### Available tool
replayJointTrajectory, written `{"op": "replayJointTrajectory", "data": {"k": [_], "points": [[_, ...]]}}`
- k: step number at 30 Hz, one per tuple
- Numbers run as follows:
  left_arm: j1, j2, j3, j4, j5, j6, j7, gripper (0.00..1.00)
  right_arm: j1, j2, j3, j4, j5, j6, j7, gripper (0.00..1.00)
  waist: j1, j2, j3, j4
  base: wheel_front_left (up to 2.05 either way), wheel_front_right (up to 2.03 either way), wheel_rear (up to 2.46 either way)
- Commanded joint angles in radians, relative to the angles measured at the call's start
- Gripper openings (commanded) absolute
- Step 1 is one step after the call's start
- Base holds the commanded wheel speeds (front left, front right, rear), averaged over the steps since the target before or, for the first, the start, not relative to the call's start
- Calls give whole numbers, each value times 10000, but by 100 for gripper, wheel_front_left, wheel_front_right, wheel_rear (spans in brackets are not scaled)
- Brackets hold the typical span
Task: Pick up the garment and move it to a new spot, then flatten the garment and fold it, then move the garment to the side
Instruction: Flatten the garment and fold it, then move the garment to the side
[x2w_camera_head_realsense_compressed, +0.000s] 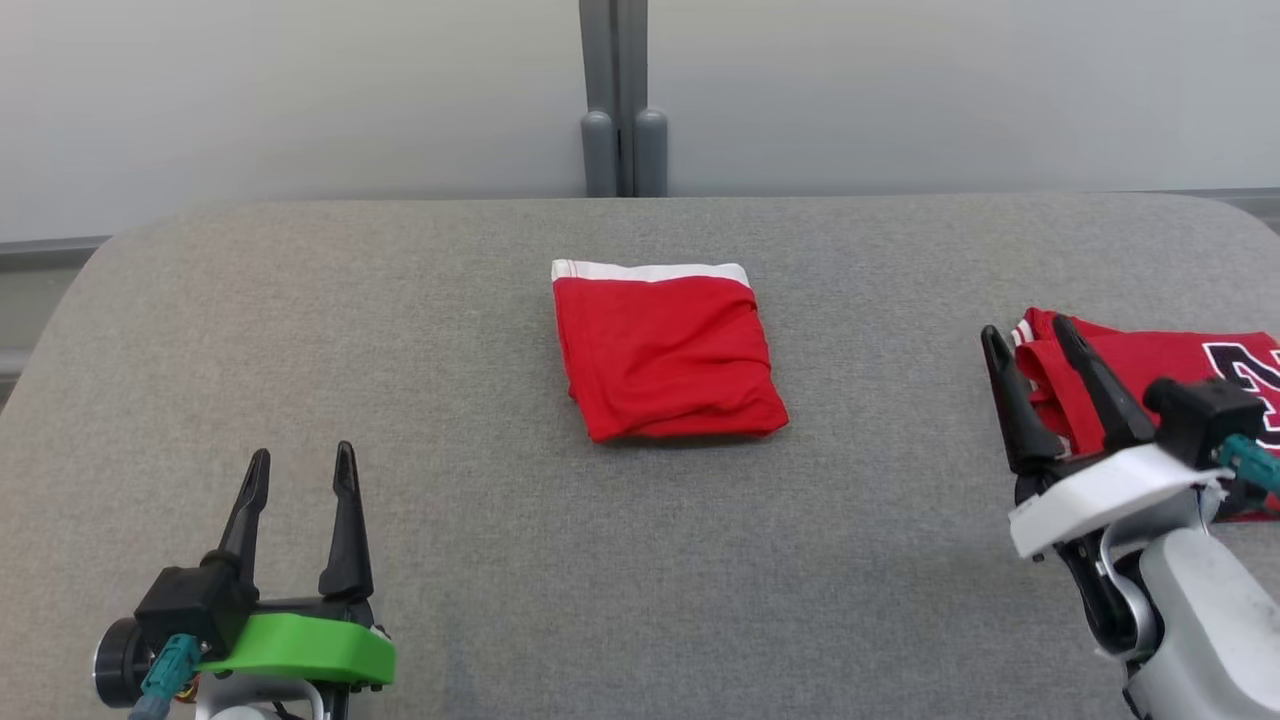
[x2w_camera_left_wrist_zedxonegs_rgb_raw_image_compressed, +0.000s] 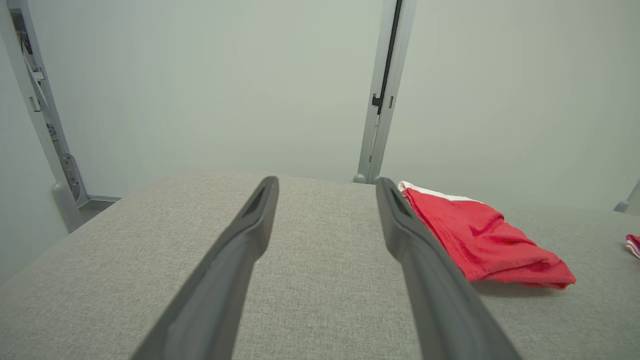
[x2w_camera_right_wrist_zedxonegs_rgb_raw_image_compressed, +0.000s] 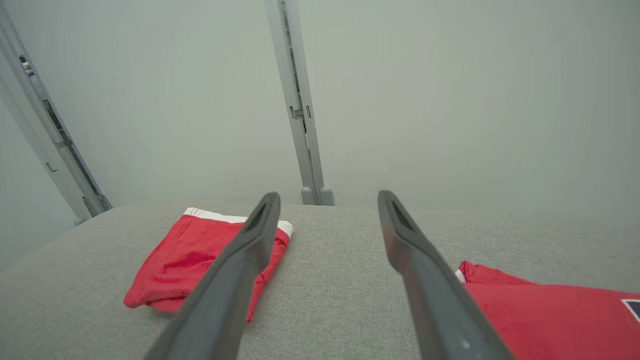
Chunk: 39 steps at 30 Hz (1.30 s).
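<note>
Currently, the folded red garment (x2w_camera_head_realsense_compressed: 665, 360) lies on the grey surface (x2w_camera_head_realsense_compressed: 400, 330) directly in front of the grey post (x2w_camera_head_realsense_compressed: 622, 130), with its white waistband (x2w_camera_head_realsense_compressed: 650, 271) on the edge nearest the post. My left gripper (x2w_camera_head_realsense_compressed: 303, 452), forward-left of the post, and my right gripper (x2w_camera_head_realsense_compressed: 1027, 328), forward-right of it beside a red jersey (x2w_camera_head_realsense_compressed: 1150, 370), both stand wide open and hold nothing. Expect light, limp, thin cloth: layers may slide, and the fold will likely sag if lifted at one point. Recommended hold: pinch all layers at the folded edge farthest from the post, one gripper per corner.

The red jersey (x2w_camera_head_realsense_compressed: 1160, 355) bears a cut-off dark numeral, perhaps 2.
</note>
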Motion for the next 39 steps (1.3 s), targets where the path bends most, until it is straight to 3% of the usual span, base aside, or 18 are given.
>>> {"op": "replayJointTrajectory", "data": {"k": [1,7,14,20,24,31,39], "points": [[131,52,64,-39,108,-47,-27,100,281,194,-225,-194,-284,0,-35,100,0,-1,-90,-185,0,0,0],[184,8,141,159,430,-154,-26,100,1389,956,-1041,-461,-1333,0,-34,100,0,-1,-81,-308,0,0,0],[107,-66,126,325,543,-272,-26,100,1671,1269,-1194,-507,-1725,0,-35,100,0,-1,-71,-386,0,0,0],[11,-97,123,408,591,-338,-27,100,1535,1277,-990,-451,-1792,0,-35,100,0,-1,-17,-387,0,0,0],[-152,-118,33,413,621,-380,-27,100,724,1298,-193,-161,-946,0,153,100,0,-1,217,-235,0,0,0],[-438,-171,-265,500,527,-422,-27,100,-1534,1382,548,1184,28,0,2075,100,0,-1,563,373,0,0,0],[-853,-220,-778,713,297,-449,-27,100,-4401,1542,218,4542,292,0,5214,100,0,-1,1044,1575,0,0,0]]}}
